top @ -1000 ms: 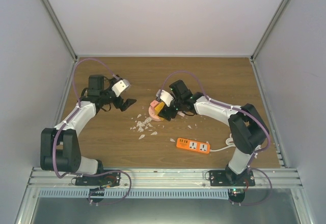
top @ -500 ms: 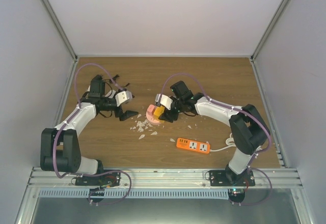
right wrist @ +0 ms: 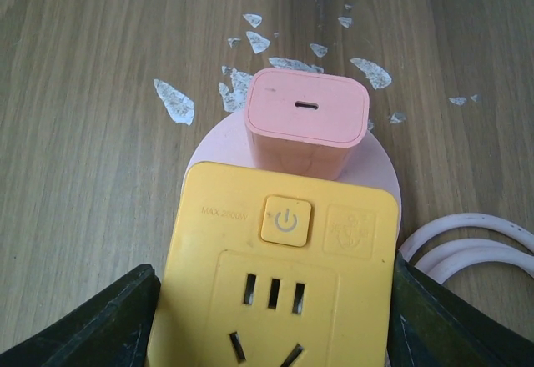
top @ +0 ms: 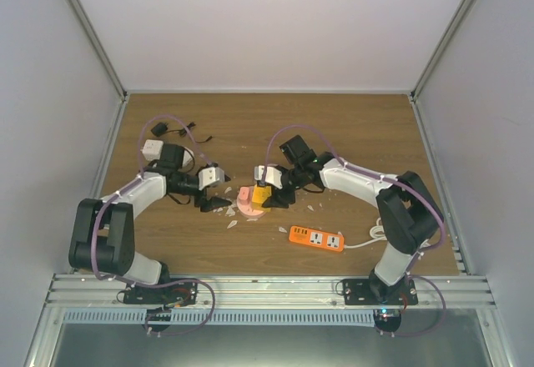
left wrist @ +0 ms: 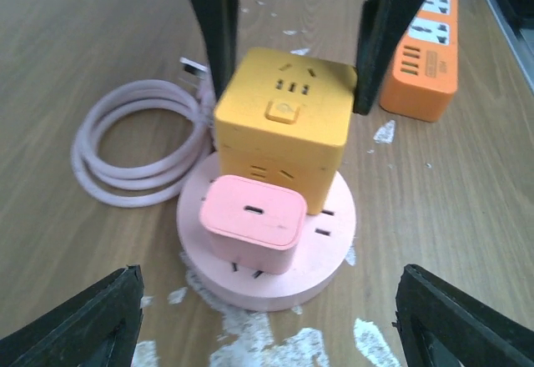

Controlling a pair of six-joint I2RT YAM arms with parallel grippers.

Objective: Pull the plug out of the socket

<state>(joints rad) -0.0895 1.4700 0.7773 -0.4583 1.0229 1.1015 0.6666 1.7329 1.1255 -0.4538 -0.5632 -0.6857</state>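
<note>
Since a second ago the left arm has moved towards the near edge, and its pincer (left wrist: 267,327) now sits just left of the socket. The right arm has brought the socket a little closer to the near edge.

The pink plug (left wrist: 253,221), a small rounded block with a slot in its top face, stands upright in the round pink socket (left wrist: 327,246). The socket lies flat near the middle of the table, slightly towards the left and near edges. A yellow cube adapter (left wrist: 284,125) is seated in the same socket, right beside the plug and touching it.

The right pincer (right wrist: 267,321) is clamped on the yellow cube adapter, one black finger pressed against each side. The left pincer is spread wide with nothing in it. Its two fingertips lie either side of the plug, well clear of it.

A coil of pale pink cord (left wrist: 125,154) lies against the socket on the table (top: 359,125). White scraps (right wrist: 173,102) are scattered on the wood around the socket. An orange power strip (top: 317,238) lies towards the near edge, right of centre, with a white cable running from it towards the right edge. A small white block (top: 151,148) and a black cable (top: 179,127) sit near the far left corner.
</note>
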